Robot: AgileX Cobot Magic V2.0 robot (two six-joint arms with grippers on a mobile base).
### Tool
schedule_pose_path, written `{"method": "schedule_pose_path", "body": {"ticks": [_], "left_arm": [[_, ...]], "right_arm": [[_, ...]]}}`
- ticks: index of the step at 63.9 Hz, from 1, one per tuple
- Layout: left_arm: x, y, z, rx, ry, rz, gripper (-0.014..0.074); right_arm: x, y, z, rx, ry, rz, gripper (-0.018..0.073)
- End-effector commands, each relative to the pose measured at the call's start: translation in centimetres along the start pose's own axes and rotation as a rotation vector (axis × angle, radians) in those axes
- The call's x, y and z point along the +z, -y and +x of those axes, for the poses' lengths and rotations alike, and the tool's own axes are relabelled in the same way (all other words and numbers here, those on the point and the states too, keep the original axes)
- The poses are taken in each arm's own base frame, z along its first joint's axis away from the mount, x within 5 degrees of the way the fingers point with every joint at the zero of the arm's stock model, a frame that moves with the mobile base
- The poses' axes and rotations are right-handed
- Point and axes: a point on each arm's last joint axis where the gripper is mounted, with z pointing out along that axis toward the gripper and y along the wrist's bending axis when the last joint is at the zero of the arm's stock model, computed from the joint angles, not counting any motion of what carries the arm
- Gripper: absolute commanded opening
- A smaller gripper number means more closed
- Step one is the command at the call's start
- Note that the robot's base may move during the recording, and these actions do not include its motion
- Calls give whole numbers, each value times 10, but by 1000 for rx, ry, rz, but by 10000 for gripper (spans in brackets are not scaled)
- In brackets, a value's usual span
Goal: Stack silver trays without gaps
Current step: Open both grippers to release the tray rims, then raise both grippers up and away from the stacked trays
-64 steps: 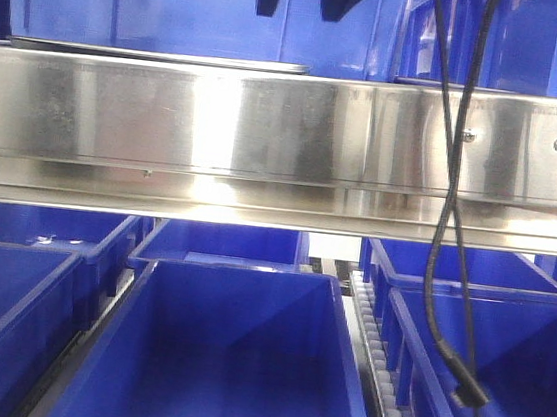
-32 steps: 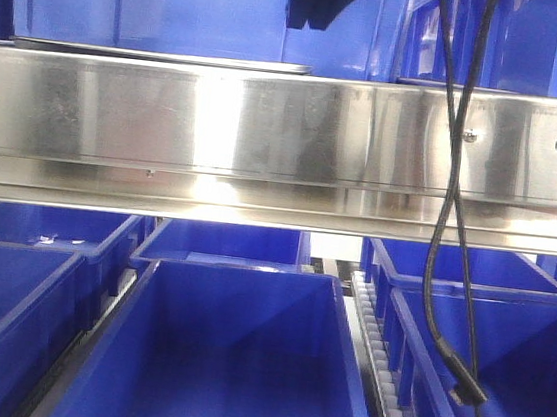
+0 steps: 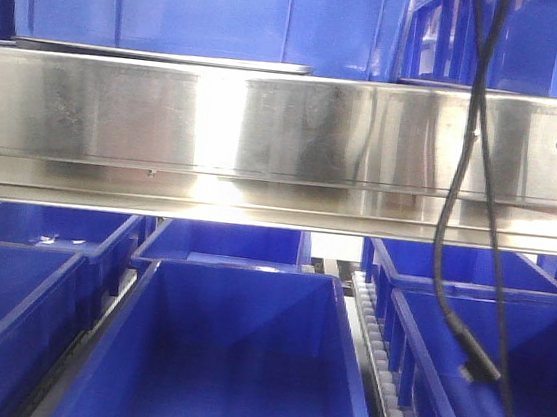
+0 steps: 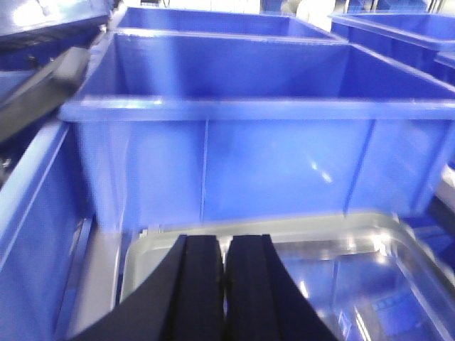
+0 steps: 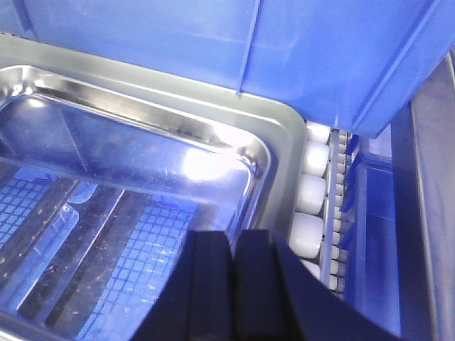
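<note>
In the left wrist view a silver tray (image 4: pixel 313 229) lies in front of a blue bin. My left gripper (image 4: pixel 225 239) is shut with nothing between its fingers, hovering over the tray's far left corner. In the right wrist view a silver tray (image 5: pixel 135 135) shows a mirror-bright floor. My right gripper (image 5: pixel 235 235) is shut and empty, just above the tray's right rim (image 5: pixel 283 163). The front view shows only a thin tray edge (image 3: pixel 165 55) on top of the steel rail. The arms are nearly out of that view.
A long steel rail (image 3: pixel 286 139) spans the front view, with open blue bins (image 3: pixel 231 364) below it and more behind. A black cable (image 3: pixel 453 239) hangs at the right. White rollers (image 5: pixel 311 192) run beside the tray's right rim. A blue bin (image 4: pixel 249 156) stands right behind the tray.
In the front view the black fingers at the top have risen almost out of sight. Two that stood apart came together. The tray edge on the rail has not moved.
</note>
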Motion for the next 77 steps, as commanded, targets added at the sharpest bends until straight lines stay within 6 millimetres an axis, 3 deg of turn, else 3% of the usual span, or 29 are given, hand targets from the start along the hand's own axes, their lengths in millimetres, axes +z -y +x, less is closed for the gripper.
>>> {"method": "schedule_pose_path", "body": {"ticks": [1,10,26,41,60,77], "left_arm": [[-14,-1,14,7,48,5,4],[-42,-1,30,-3,166,21,4],[-98,-4,39,-13,265,19,4],[-131,-8,44,52,290,-25,4],[-138,-10,42,116,353,-55,4],[-117,-7,69,131,350,-28,4]], "right_arm": [[-6,2,-4,-8,22,7,-79],[-6,2,-4,-8,22,7,-79],[-6,-2,-9,-9,79,-43,-79],[-9,-12,-19,-10,199,-149,-79],[-17,-26,-35,-13,385,-313,-79],[-27,-36,-46,-15,536,-446,-79]]}}
